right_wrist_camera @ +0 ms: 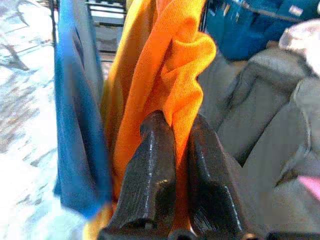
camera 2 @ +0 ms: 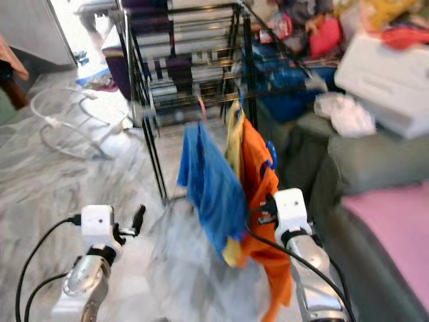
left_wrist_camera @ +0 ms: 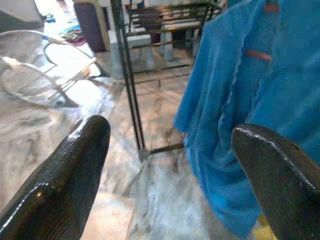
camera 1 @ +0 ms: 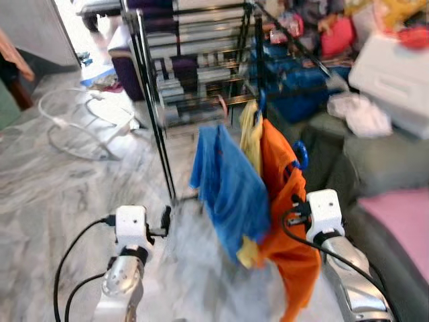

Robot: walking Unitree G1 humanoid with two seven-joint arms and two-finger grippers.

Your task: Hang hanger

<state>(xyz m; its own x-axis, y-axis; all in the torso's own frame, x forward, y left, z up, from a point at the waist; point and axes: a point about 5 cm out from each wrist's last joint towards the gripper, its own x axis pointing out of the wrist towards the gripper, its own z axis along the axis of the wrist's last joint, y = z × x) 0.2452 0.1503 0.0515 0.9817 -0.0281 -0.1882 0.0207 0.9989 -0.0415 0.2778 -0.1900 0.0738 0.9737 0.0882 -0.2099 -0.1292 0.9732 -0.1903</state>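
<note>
orange cloth is what my right hand [right_wrist_camera: 172, 150] is pinching, its two black fingers squeezed together on a fold of the orange shirt [camera 1: 285, 221]. that shirt hangs in front of me with a blue shirt [camera 1: 224, 188] and a bit of yellow cloth [camera 1: 249, 137] just beside it, all bunched close. i think they sit on hangers, and i can see a small blue hook [camera 1: 301, 155] near the top of the orange one, but the hanger itself is mostly hidden by cloth. the black drying rack [camera 1: 194, 74] stands just behind the clothes, on the marble floor [camera 1: 60, 181]. a grey sofa [camera 1: 382, 168] is on my right.

my left hand [left_wrist_camera: 170, 165] is wide open and holds nothing. it points at the blue shirt and the rack leg.

the shirts look soft, light and floppy. they will swing and may slide off if i pull on the cloth. the hanger should be stiff and light, so the better spot to hold is near its hook or shoulder, not the loose shirt. the pictures are a bit blurry, so i would go slow.
</note>
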